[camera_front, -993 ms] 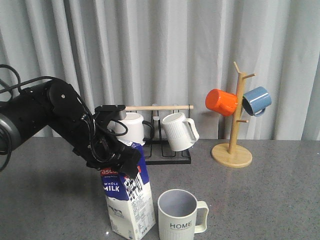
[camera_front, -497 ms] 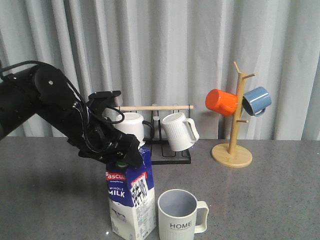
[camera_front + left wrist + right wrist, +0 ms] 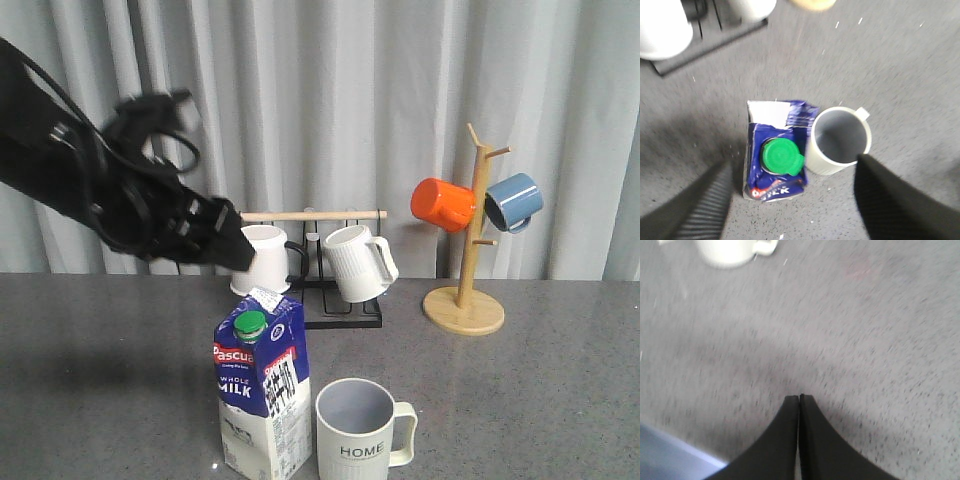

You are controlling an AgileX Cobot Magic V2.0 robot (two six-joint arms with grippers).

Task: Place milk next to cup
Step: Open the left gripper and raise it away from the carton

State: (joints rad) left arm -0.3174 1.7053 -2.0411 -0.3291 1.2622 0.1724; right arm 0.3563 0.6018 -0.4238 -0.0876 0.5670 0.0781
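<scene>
Left tool (image 3: 790, 200) is seen with its two dark fingers (image 3: 700, 210) spread wide and nothing held between them, raised well above the grey speckled bench (image 3: 520, 390) and blurred in the front view. Directly below this tool, in its wrist view, the tall gable-top milk carton with a dark blue upper half, white lower half and green round cap (image 3: 262, 395) is seen standing upright on the bench, free of any grip. Just beside the carton, on the side away from the arm's base, the pale cream ceramic mug printed "HOME" (image 3: 358, 432) is placed, its handle turned away from the carton; the two are so close that it cannot be told whether they touch. Right tool (image 3: 799, 405) is shown with its fingertips pressed together on nothing, low over bare bench, a pale mug at the far edge of its view. Behind the carton, beyond the left tool, a black wire rack with a wooden rail (image 3: 320, 300) carrying two white mugs is visible, and a wooden mug tree (image 3: 468, 250) with an orange mug and a blue mug stands well apart. The placing is judged to be done: the carton is set down next to the mug and released, and only clearing the arm appears to be left.
</scene>
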